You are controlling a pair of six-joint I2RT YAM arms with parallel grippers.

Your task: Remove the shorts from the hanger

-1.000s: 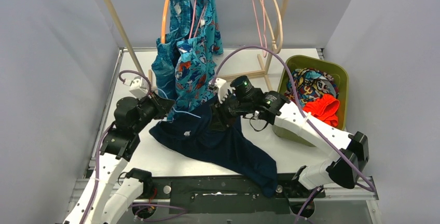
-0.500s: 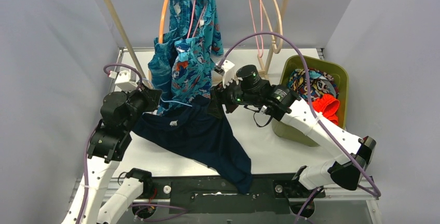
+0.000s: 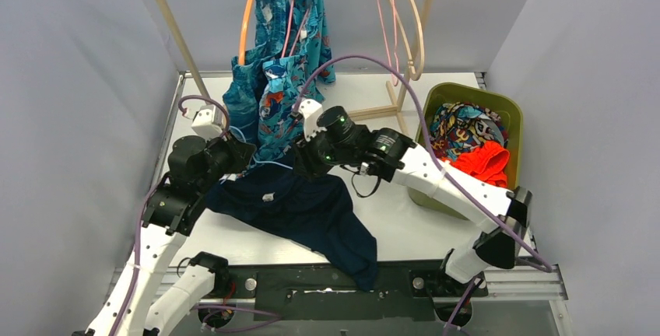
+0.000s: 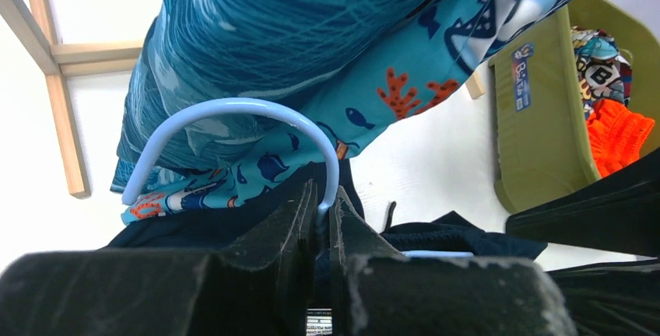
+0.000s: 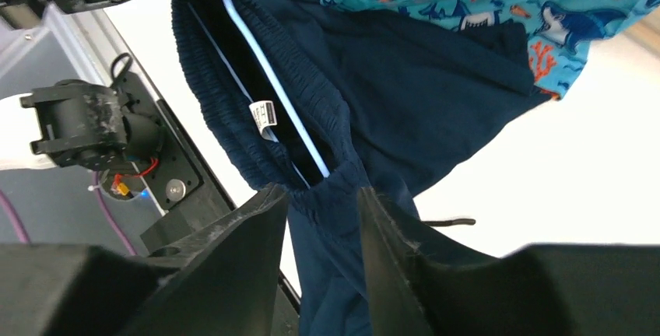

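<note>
The navy shorts (image 3: 311, 211) hang on a light blue hanger (image 5: 272, 87), one leg draped over the table's front edge. My left gripper (image 4: 323, 200) is shut on the hanger's hook (image 4: 233, 106), left of the shorts in the top view (image 3: 241, 153). My right gripper (image 5: 321, 192) is open, its fingertips either side of the navy waistband's end (image 5: 342, 180), where the hanger's arm runs inside the fabric. It reaches in from the right (image 3: 300, 161). Turquoise cartoon-print shorts (image 3: 284, 106) and teal leaf-print shorts (image 3: 245, 95) hang on the rail behind.
A wooden rack (image 3: 175, 33) stands at the back, with bare pink and wooden hangers (image 3: 397, 17) on its right side. The green bin (image 3: 510, 114) at the right holds patterned shorts (image 3: 467, 130) and orange-red shorts (image 3: 484, 161).
My right gripper has moved left along the navy shorts to the waistband's end. The shorts have been drawn left and bunched up; my left gripper still holds the hanger hook.
</note>
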